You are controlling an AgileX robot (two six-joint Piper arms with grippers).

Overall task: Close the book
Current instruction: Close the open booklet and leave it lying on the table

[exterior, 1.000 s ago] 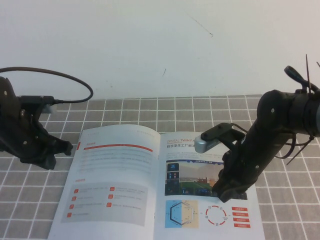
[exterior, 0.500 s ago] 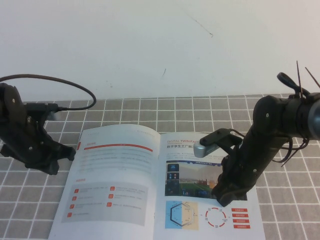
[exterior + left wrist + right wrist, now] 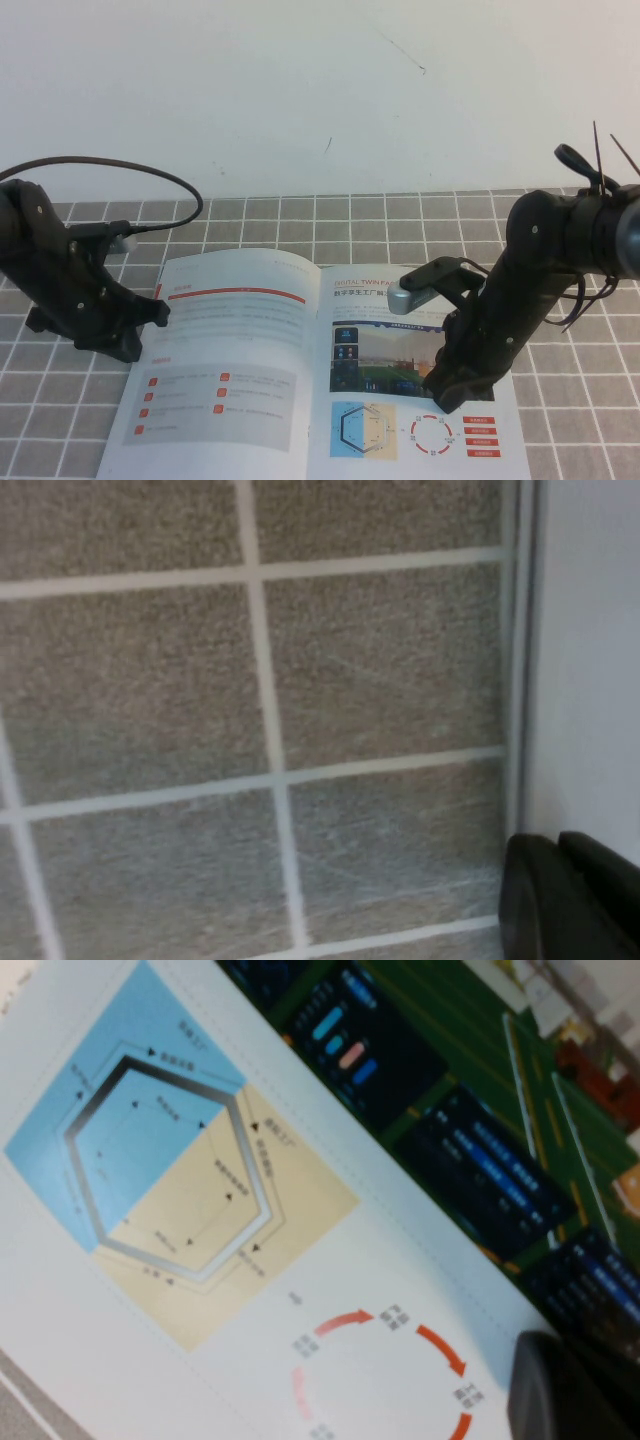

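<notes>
Right pincer point(image 3: 449, 388) down on book point(image 3: 240, 345); left pincer point(image 3: 128, 338) beside it.

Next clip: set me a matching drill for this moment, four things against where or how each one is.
Things:
1. book
2. left tool
3. right tool
4. black cable

Places or states:
A. over the right-hand page with the pictures
B. arching up at the far left
C. lying open on the checked table
D. beside the left edge of the pages

Pairs: 1-C, 2-D, 3-A, 4-B
</notes>
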